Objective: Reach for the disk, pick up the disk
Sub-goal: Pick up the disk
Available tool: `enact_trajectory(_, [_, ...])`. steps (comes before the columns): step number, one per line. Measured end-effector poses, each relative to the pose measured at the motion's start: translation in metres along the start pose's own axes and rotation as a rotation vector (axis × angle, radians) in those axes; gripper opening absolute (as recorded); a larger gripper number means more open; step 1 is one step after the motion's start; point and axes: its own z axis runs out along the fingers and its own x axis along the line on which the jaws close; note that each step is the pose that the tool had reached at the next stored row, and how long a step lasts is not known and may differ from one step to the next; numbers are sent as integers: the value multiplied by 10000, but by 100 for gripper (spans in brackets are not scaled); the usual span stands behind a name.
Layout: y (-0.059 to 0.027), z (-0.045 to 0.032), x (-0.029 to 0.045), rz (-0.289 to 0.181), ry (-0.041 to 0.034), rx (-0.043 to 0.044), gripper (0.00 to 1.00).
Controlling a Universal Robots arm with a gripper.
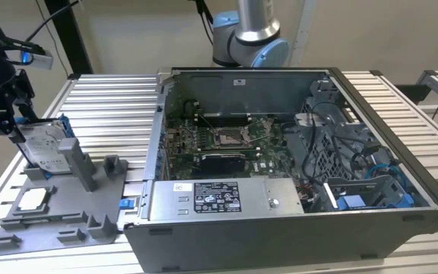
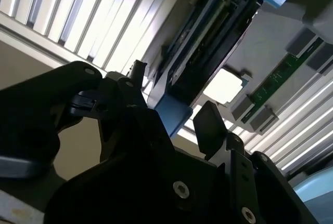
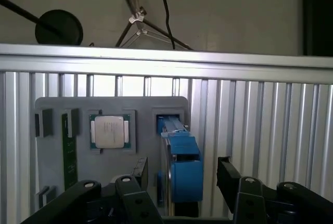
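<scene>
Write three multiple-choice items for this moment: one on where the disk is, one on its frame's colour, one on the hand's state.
1. Where is the disk?
A. Flat inside the computer case
B. Upright in the grey holder tray
C. Lying on the table slats

2. What colour is the frame clipped on the disk?
A. Red
B. Blue
C. Yellow

3. How is the hand?
A. Shut on the disk
B. Shut on the chip
C. Open, a finger on each side of the frame

Answers: 1 B, the exterior view shows the disk standing on edge in the tray. 2 B, both wrist views show bright blue plastic. 3 C, the first wrist view shows a gap between each finger and the frame.
</scene>
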Motion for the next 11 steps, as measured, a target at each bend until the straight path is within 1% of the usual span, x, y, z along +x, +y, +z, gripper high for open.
enact_trajectory(4, [-1, 53, 1, 9, 0, 0, 100])
enact_trajectory(11, [-3, 179, 5, 23, -1, 1, 100])
